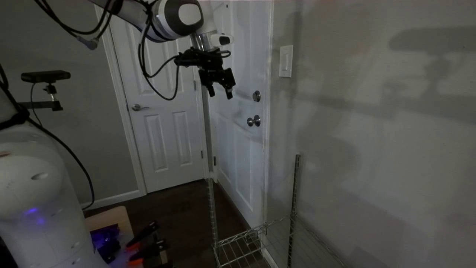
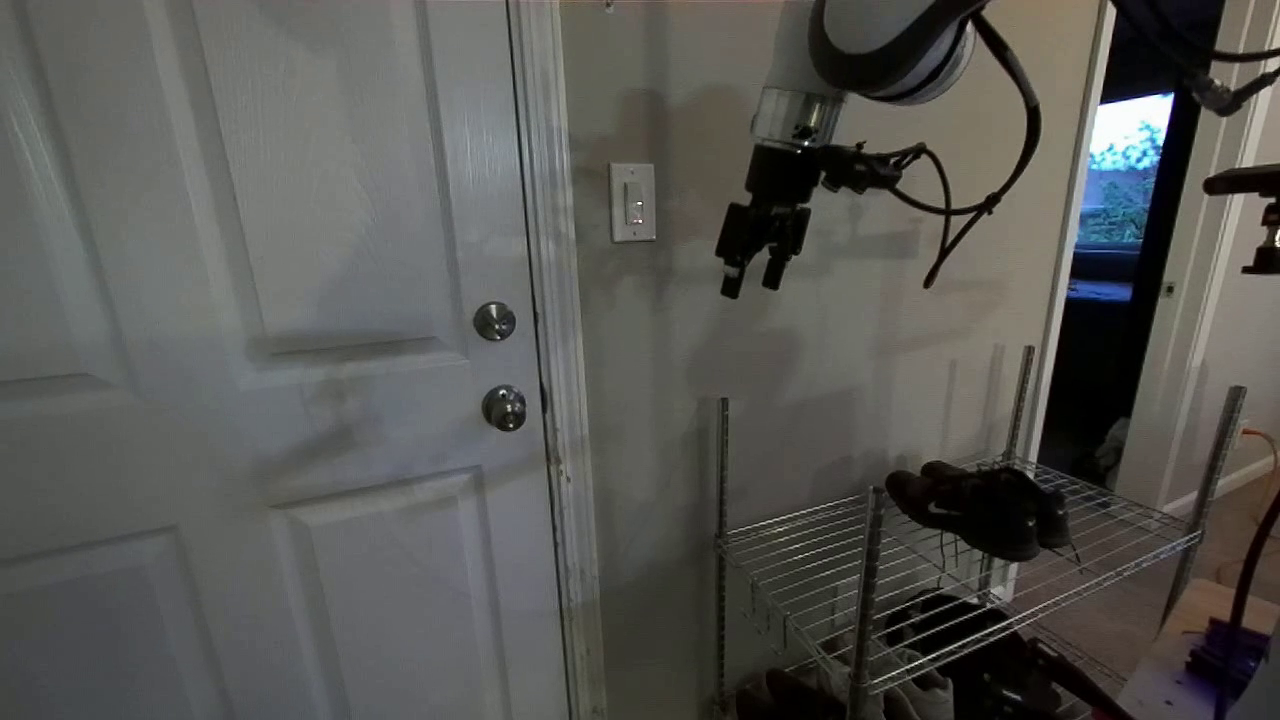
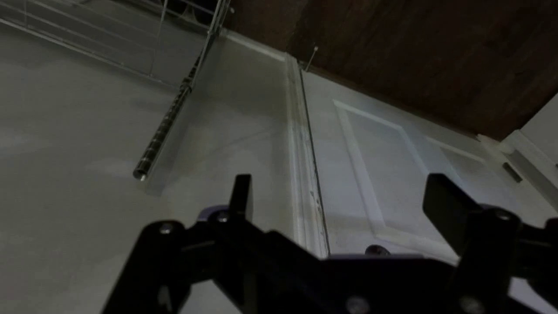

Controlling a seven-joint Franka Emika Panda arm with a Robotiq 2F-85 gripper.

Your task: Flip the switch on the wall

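Note:
The switch is a small white upright plate with a rocker; it shows in both exterior views [image 1: 286, 61] [image 2: 633, 203], on the wall just beside the door frame. A small light glows low on its rocker in an exterior view. The wall [image 1: 375, 160] is plain pale grey; it also shows in the wrist view [image 3: 78, 196]. My gripper [image 1: 220, 94] hangs fingers down, apart from the wall and the switch. In an exterior view [image 2: 752, 286] its fingertips appear beside and lower than the plate. In the wrist view [image 3: 340, 179] the fingers stand wide apart with nothing between them. The switch is out of the wrist view.
A white panelled door [image 2: 340, 420] with a deadbolt [image 2: 494, 321] and knob [image 2: 504, 408] adjoins the switch. Another white door [image 1: 163, 141] stands behind the arm. A wire rack [image 2: 800, 540] with black shoes [image 2: 980, 505] stands against the wall below the gripper.

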